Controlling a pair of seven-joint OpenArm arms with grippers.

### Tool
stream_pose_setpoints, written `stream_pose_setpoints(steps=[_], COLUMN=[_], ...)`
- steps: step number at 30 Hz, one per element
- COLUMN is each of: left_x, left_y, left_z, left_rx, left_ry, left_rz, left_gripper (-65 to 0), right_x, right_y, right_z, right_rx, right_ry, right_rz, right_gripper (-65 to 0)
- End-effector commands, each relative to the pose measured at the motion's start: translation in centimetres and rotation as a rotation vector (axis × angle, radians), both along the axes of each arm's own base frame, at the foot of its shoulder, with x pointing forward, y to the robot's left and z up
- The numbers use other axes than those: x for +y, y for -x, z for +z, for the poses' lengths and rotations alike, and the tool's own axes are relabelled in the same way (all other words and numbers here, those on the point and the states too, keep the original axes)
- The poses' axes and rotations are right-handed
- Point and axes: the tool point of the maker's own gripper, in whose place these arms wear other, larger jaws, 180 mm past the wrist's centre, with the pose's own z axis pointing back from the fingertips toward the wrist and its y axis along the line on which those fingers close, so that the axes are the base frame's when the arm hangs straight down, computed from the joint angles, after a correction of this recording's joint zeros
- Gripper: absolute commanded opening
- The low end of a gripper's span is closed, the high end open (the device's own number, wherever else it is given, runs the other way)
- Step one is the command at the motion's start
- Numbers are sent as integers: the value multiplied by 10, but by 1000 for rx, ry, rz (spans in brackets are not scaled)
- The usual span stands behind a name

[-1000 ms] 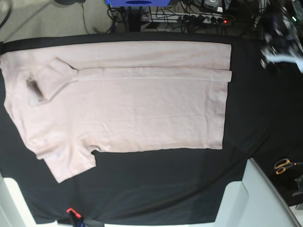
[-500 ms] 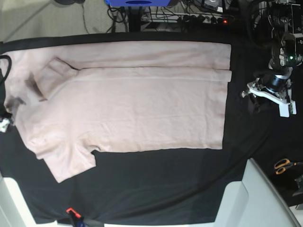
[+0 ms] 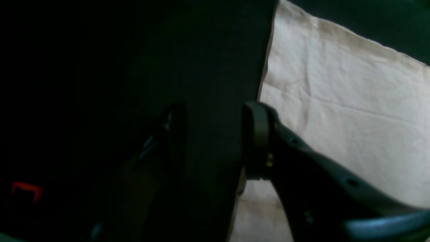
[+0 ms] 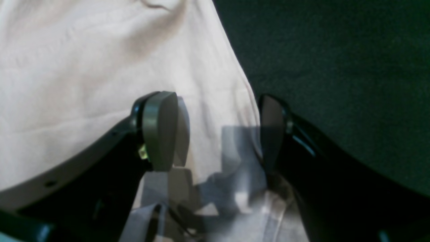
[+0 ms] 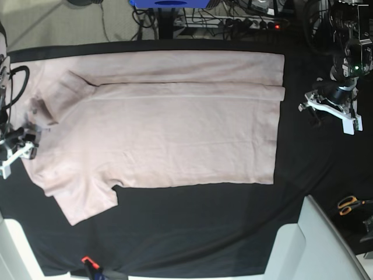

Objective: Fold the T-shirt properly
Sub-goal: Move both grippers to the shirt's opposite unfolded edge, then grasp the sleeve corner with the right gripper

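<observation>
While T-shirt [image 5: 175,122] lies flat | right gripper [image 4: 218,131] straddles edge

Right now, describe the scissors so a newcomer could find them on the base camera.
Start at the pink T-shirt spread over the black cloth, then follow the cloth toward the base view's lower right, past the white panel. The scissors lie there at the frame's edge, the only thing with orange handles.

The base camera looks straight down on the whole bench [image 5: 192,233]. Each wrist camera peers closely past its own pincer, sharing with it an edge of the T-shirt [image 5: 175,128] on black cloth [image 5: 315,157].
</observation>
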Motion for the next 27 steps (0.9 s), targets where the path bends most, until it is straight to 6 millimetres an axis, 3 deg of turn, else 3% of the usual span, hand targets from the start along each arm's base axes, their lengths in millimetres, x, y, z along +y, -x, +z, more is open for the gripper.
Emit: stream_pose_setpoints(steps=[1,4,9,17,24,27], left_x=[5,5,4,1,1,1], left_y=[-8,-8,-10,-11,-11,-11], left_z=[13,13,14,14,14,14], left_rx=[-44,-44,-50,-51,-51,-51], left_ry=[-17,-17,-16,-12,-12,-12], left_rz=[-3,-3,-3,-9,-8,-8], left_gripper=[-390,-390,-390,-390,-390,-390], right_x=[-9,-8,-8,-15,-13,-2], right_y=[-13,-12,-13,-21,-5,-1], right_z=[15,14,14,32,39,42], right_rx=[-42,-40,-42,-110,-56,-49], right_ry=[15,17,18,79,162,180], right_rz=[-4,-2,-2,36,115,148], right_gripper=[-294,-345,-641,-644,-644,-644])
